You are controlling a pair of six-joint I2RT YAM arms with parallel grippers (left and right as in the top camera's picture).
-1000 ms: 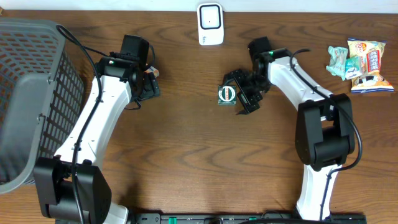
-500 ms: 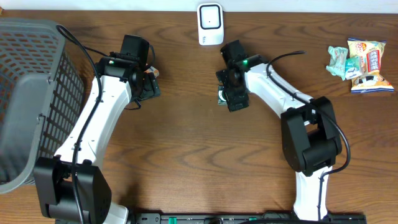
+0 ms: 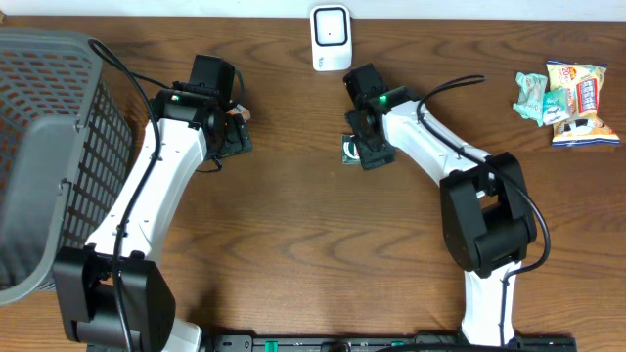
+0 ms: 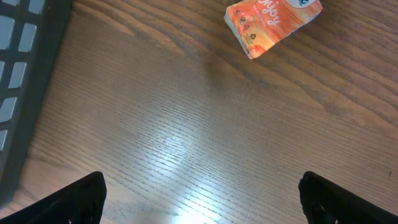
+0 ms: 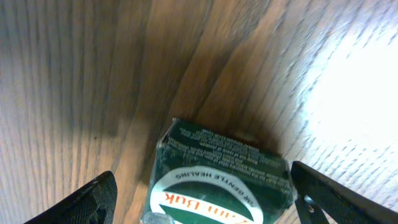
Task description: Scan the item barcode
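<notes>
Hovering low over the table (image 3: pixel 293 254), the right gripper (image 5: pixel 205 193) straddles a dark green box (image 5: pixel 217 165) lying flat on the wood. From the right wrist camera the two fingers (image 5: pixel 93 199) stand wide apart at the bottom corners of the view, the box between them; a strip of bare wood shows between the box and one finger, while the other finger sits just beside the box's far edge, contact not clear. Box face shows a white oval with orange lettering, partly cut off by the frame. No barcode can be made out. Overhead, the box lies near the middle of the table, a short way in front of the white scanner (image 3: pixel 331 37) at the back edge and apart from it. Left gripper (image 4: pixel 202 193) is spread wide over bare wood, holding nothing; an orange packet (image 4: pixel 273 23) lies beyond it. Grey mesh basket (image 3: pixel 49 127) at the table's left end. Snack packets (image 3: pixel 567 98) piled at the far right, well apart from both arms.
</notes>
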